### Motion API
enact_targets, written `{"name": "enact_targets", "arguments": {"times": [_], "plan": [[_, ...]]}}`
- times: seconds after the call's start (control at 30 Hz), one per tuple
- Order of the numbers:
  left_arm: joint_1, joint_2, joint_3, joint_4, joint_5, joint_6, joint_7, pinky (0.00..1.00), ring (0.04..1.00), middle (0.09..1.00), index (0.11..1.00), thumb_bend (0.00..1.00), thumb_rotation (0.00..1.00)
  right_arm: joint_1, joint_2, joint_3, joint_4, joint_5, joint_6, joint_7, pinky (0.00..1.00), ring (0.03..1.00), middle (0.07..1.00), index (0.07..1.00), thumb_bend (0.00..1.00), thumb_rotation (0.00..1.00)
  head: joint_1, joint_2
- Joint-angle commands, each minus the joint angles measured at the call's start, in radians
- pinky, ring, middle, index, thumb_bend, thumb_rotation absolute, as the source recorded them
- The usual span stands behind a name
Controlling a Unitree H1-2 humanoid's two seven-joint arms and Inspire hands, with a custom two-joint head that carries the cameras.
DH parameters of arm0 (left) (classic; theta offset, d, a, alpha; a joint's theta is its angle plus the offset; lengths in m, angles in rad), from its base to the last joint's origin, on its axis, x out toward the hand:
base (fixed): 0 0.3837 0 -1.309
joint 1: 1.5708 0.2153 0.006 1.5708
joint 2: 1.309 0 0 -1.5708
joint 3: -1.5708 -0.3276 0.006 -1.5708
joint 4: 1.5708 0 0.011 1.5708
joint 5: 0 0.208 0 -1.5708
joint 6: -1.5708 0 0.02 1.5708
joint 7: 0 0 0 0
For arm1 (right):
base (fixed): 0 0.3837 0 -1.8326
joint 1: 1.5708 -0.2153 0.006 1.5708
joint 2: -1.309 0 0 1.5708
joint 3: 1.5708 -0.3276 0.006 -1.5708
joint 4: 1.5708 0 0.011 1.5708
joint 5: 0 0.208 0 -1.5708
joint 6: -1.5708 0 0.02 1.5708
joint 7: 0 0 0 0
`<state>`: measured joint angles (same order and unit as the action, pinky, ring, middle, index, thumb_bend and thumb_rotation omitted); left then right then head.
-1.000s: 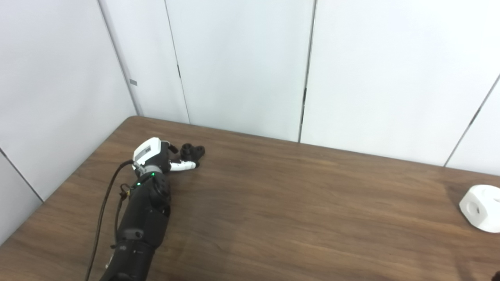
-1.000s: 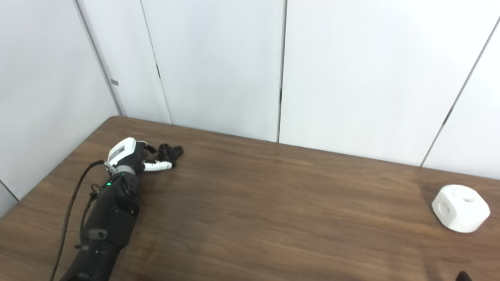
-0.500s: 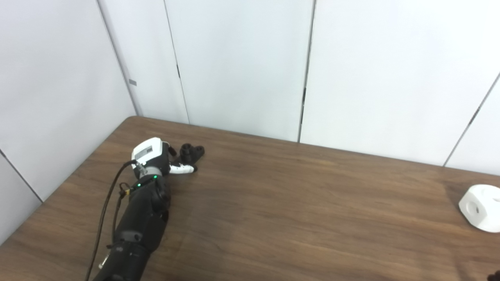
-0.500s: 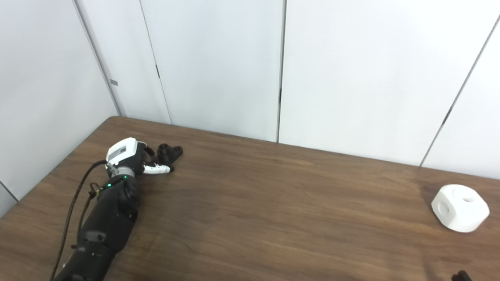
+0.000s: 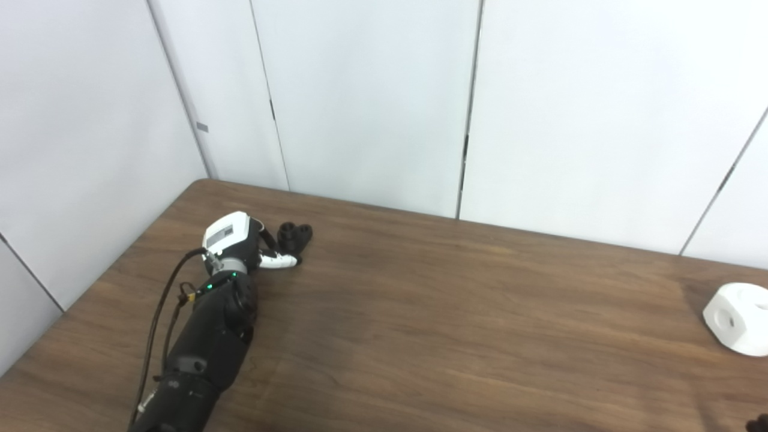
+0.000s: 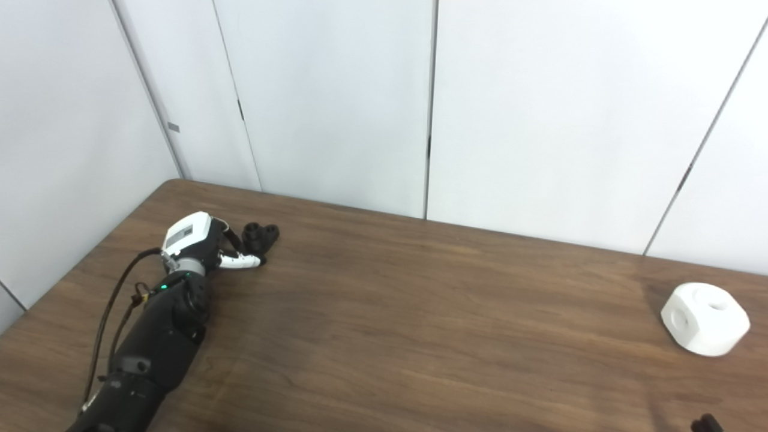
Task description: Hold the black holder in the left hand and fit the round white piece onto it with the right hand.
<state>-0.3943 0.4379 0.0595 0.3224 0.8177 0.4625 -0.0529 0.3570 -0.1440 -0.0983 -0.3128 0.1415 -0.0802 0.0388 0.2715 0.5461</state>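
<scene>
The left hand (image 5: 240, 243) is reaching to the far left of the desk (image 5: 450, 324), its fingers curling around the black holder (image 5: 295, 235) (whether they are truly gripping it, I cannot tell), likely to lift it for fitting. The holder is looking knobbly and matte. The round white piece (image 6: 705, 319), smooth, faceted plastic with holes, is sitting well apart at the right. Only a dark tip of the right hand (image 6: 705, 423) is showing.
</scene>
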Motion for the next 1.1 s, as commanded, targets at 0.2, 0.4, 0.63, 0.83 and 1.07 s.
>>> {"name": "enact_targets", "arguments": {"times": [0.2, 0.4, 0.63, 0.83, 1.07], "plan": [[-0.005, 0.043, -0.019, -0.032, -0.08, -0.007, 0.04, 0.96, 0.906, 0.794, 0.485, 0.52, 0.05, 0.005, -0.002, -0.005, -0.031, -0.001, 0.019, 0.004, 1.0, 1.0, 0.974, 0.969, 0.58, 0.86, -0.005, 0.003], [-0.005, 0.048, -0.033, -0.034, -0.12, -0.007, 0.043, 0.94, 0.899, 0.802, 0.486, 0.52, 0.05, 0.003, -0.006, -0.008, -0.028, 0.003, 0.013, 0.01, 1.0, 1.0, 0.971, 0.968, 0.57, 0.86, -0.008, 0.002], [0.002, 0.053, -0.048, -0.049, -0.167, -0.016, 0.044, 0.95, 0.905, 0.806, 0.488, 0.52, 0.04, 0.002, -0.009, -0.012, -0.02, 0.012, 0.008, 0.015, 1.0, 1.0, 0.969, 0.978, 0.6, 0.87, -0.012, 0.002], [0.019, 0.051, -0.063, -0.084, -0.219, -0.034, 0.027, 0.87, 0.898, 0.804, 0.487, 0.52, 0.04, 0.001, -0.006, -0.009, -0.02, 0.014, 0.014, 0.018, 1.0, 1.0, 0.971, 0.981, 0.58, 0.88, -0.025, 0.005], [0.082, 0.046, -0.133, -0.233, -0.235, -0.044, -0.032, 0.86, 0.889, 0.808, 0.487, 0.52, 0.04, 0.002, 0.0, -0.002, -0.031, 0.005, 0.029, 0.014, 1.0, 1.0, 0.977, 0.979, 0.59, 0.88, -0.044, 0.014]]}}
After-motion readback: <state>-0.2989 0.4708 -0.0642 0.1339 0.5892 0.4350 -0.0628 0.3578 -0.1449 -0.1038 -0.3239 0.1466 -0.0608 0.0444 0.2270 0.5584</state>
